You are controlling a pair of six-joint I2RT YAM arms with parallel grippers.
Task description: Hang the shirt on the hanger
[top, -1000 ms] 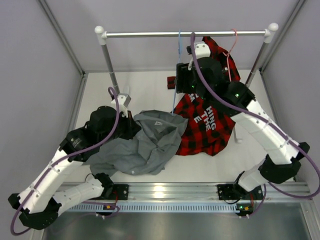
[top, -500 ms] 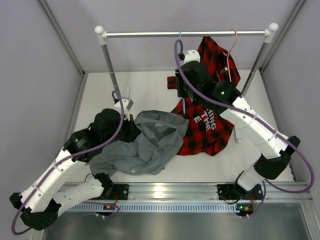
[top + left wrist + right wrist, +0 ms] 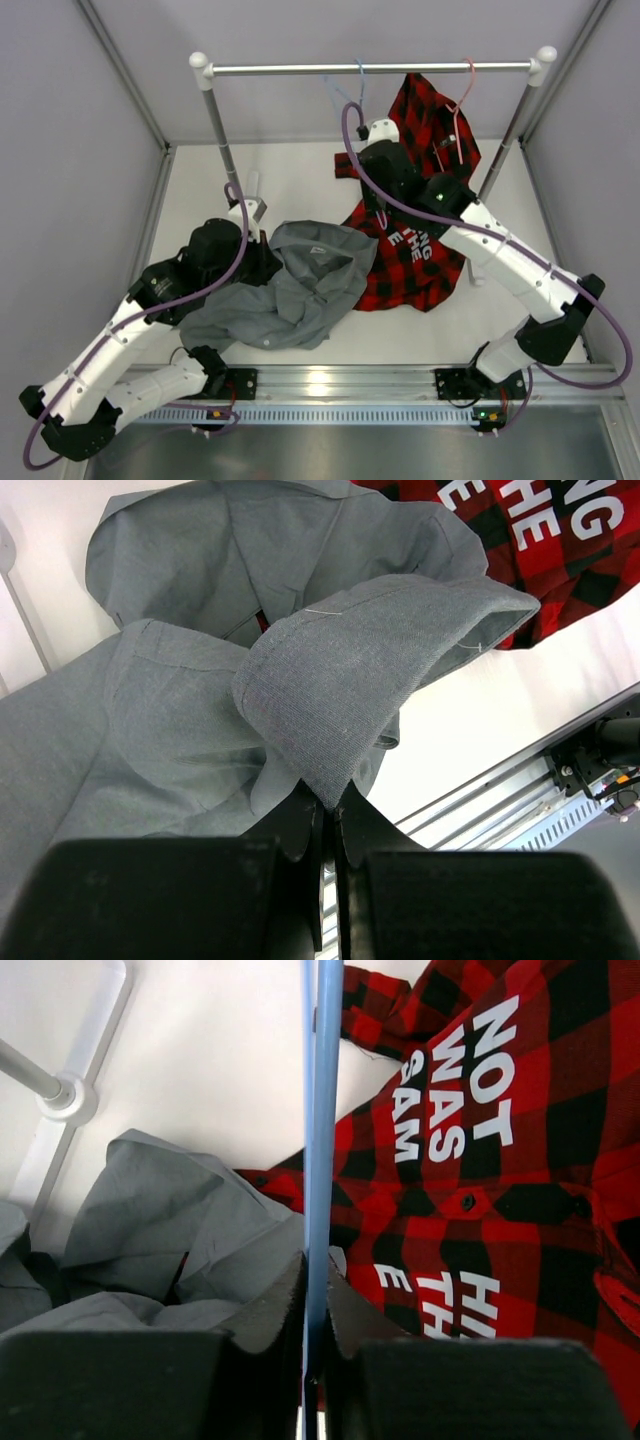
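Seen from above, a white counter point(image 3: 300, 170) carries a metal clothes rail point(image 3: 400, 68) on two posts across its far side, with two robot arms reaching in from the near edge.

The shirt point(image 3: 290, 295), plain grey with a collar, lies crumpled on the counter in front of the left arm, near the middle. Its right edge touches a red-and-black plaid shirt point(image 3: 410, 260) with white lettering. That plaid shirt hangs from the rail on a pink wire hanger point(image 3: 468, 72), and its lower part spreads over the counter.

In the left wrist view, the left end effector point(image 3: 325, 805) has its two black fingers pressed together on a fold of the grey shirt point(image 3: 330, 680). The pinched fold stands up from the rest of the cloth.

The right arm reaches toward the rail, left of the plaid shirt. In the right wrist view, the right end effector point(image 3: 313, 1270) has its fingers almost together, and the thin light-blue wire of the hanger point(image 3: 322, 1110) is nipped between them. The wire runs straight up the middle of that view. Beyond it lie the grey shirt point(image 3: 150, 1210) to the left and the plaid shirt point(image 3: 480, 1190) to the right. From above, the hanger's hook point(image 3: 360, 70) shows faintly at the rail. The hanger carries no garment, and the grey shirt lies apart from it.
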